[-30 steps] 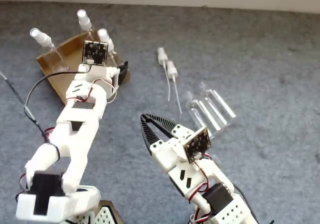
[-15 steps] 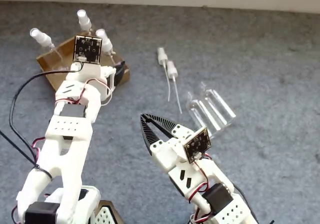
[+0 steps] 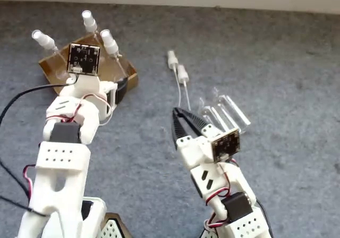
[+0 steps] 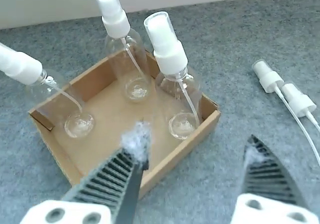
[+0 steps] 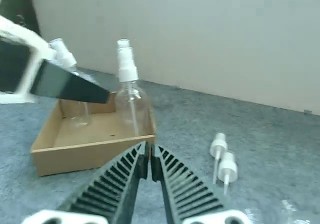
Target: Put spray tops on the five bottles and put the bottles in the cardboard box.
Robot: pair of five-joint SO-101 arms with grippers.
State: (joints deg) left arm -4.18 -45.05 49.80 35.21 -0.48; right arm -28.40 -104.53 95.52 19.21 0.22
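- Left gripper (image 4: 195,144): spread wide, empty, hanging over the near wall of the cardboard box (image 4: 177,146).
- Right gripper (image 5: 149,151): fingers pressed together, pinching nothing, well apart from the box on its loose-parts side.
- Three capped bottles (image 4: 172,84) standing in the box, long axes roughly upright, nozzles up, leaning a bit outward.
- Two loose spray tops (image 3: 177,67) on the carpet, well apart from the box, side by side; white heads at the far end, thin dip tubes trailing toward the arms.
- Two bare bottles (image 3: 224,115) lying on their sides, farther from the box than the tops, touching or nearly so; long axes parallel and slanted away from the box. Necks probably at the far end, hard to confirm through clear walls.
- Handling guess, bottles: empty, so light; stiff, smooth, slippery, prone to rolling. Best pinched across mid-barrel.
- Handling guess, tops: tiny, light, tube bendy. Best taken at the white collar, never by the tube.
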